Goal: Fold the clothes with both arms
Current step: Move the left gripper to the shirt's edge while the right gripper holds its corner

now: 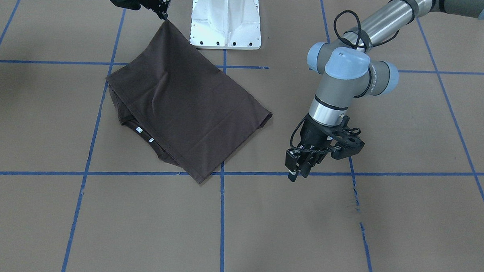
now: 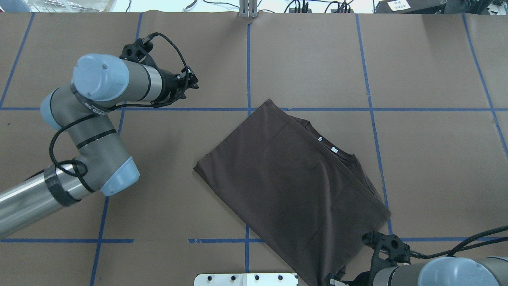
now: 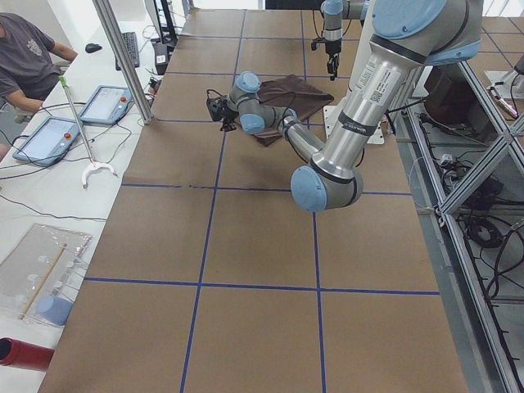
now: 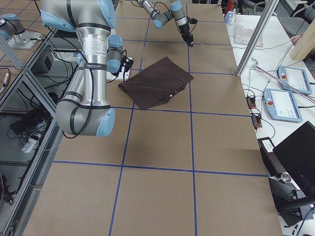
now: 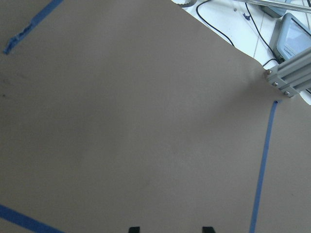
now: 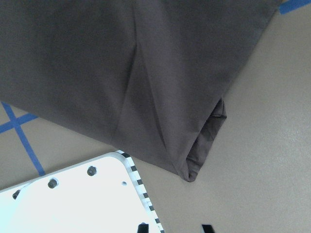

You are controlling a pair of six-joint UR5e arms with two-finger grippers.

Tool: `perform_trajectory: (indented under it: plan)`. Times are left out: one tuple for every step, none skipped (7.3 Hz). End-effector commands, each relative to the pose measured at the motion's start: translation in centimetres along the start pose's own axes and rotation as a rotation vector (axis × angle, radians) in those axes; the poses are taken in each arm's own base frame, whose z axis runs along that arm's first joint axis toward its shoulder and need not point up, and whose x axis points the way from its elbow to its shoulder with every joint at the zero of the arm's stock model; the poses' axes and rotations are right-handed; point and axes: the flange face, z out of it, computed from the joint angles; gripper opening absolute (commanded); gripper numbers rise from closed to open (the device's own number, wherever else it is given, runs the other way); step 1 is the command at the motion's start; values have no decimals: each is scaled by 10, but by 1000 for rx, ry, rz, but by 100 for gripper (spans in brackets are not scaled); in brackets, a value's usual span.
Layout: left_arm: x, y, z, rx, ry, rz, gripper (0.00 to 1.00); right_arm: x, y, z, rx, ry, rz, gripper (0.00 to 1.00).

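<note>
Both tools look parted: right tool point(image 1: 164, 15) by the soft, rectangle-folded T-shirt point(image 1: 186, 106), left tool point(image 1: 298, 176) well apart.

The folded T-shirt point(image 1: 186, 106) lies on the table point(image 1: 383, 237) in front of the pedestal point(image 1: 226, 20), one corner just beside its base. The right gripper point(image 1: 164, 13) hangs over that corner; the left gripper point(image 1: 299, 175) hangs over the table, well apart on the shirt's left.

Opposed overhead and front-facing views, both above the T-shirt point(image 2: 293, 178).
</note>
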Motion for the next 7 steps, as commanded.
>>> perform_trajectory:
  plan:
    - [-56,99,-13,-94,-44,-27,52,-13,-65,-28,131,-66,90,100]
    - [-68,131,4,-90,-150,-6,52,-15,-104,-43,211,-91,136,100]
    - [-59,140,7,-86,-193,-2,51,-15,-123,-50,247,-100,160,100]
    - [-54,150,10,-91,-211,3,50,-12,-129,-46,259,-89,169,100]
    - [-55,153,16,-94,-220,10,48,-12,-129,-46,259,-89,169,100]
    - [-57,152,23,-82,-226,21,46,-11,-130,-46,261,-87,171,100]
    - [-52,149,24,-42,-210,29,44,-9,-131,-44,263,-81,172,100]
